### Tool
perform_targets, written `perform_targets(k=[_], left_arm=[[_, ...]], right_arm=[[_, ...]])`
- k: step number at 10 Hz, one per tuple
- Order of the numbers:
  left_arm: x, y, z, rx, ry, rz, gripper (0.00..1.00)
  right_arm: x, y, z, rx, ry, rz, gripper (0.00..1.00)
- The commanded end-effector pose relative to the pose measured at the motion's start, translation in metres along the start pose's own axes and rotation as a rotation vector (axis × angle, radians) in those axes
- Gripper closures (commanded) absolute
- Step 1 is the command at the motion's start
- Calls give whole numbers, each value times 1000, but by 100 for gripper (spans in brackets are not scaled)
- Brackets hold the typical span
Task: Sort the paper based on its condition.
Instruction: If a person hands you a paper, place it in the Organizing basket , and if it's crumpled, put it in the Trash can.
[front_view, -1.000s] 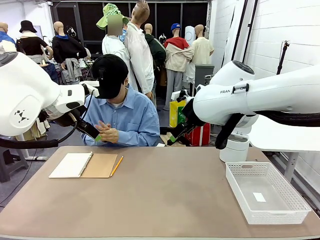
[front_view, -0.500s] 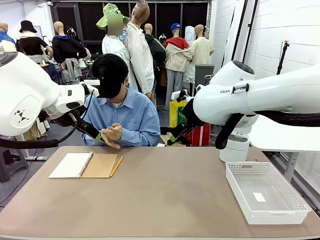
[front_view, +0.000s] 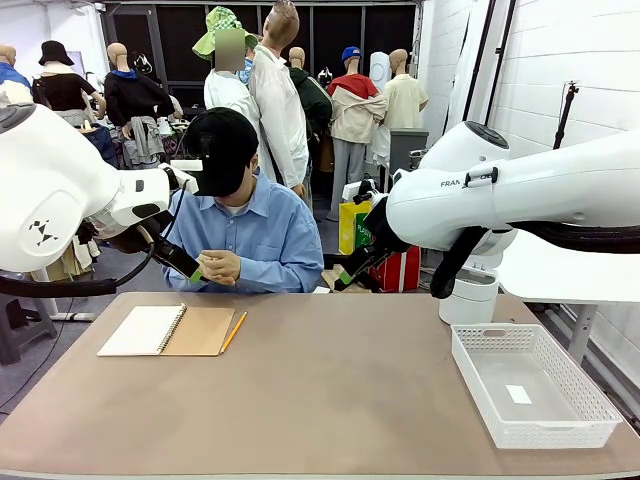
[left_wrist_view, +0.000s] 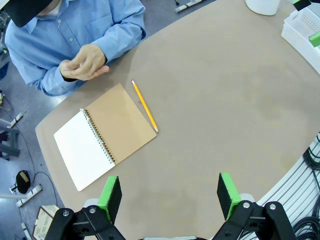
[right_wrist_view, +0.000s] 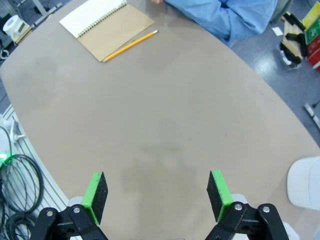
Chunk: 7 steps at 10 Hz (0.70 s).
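The white basket (front_view: 478, 345) sat at the bench's right edge with a small white patch (front_view: 518, 394) on its floor. Our left hand (left_wrist_view: 167, 180) and right hand (right_wrist_view: 156, 175) both hung wide open over the bench, gripping nothing. We couldn't tell if the person's clasped hands (front_view: 218, 266) at the far edge held any paper.

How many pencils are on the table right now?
1. The yellow pencil lies beside the brown cover of the open notebook, on the table at its far left, before the person. None seems hidden.
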<state>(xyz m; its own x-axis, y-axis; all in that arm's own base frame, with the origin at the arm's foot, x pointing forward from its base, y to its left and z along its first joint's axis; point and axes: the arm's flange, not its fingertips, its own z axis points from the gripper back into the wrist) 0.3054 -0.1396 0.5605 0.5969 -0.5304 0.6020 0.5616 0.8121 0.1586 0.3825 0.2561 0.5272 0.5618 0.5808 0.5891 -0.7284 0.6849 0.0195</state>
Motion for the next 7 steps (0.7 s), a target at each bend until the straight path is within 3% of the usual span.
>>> perform_targets(k=[1, 7], left_arm=[[0, 1, 0, -1, -1, 1, 0], [0, 1, 0, -1, -1, 1, 0]], right_arm=[[-1, -1, -1, -13, 11, 6, 0], [-1, -1, -1, -13, 11, 6, 0]])
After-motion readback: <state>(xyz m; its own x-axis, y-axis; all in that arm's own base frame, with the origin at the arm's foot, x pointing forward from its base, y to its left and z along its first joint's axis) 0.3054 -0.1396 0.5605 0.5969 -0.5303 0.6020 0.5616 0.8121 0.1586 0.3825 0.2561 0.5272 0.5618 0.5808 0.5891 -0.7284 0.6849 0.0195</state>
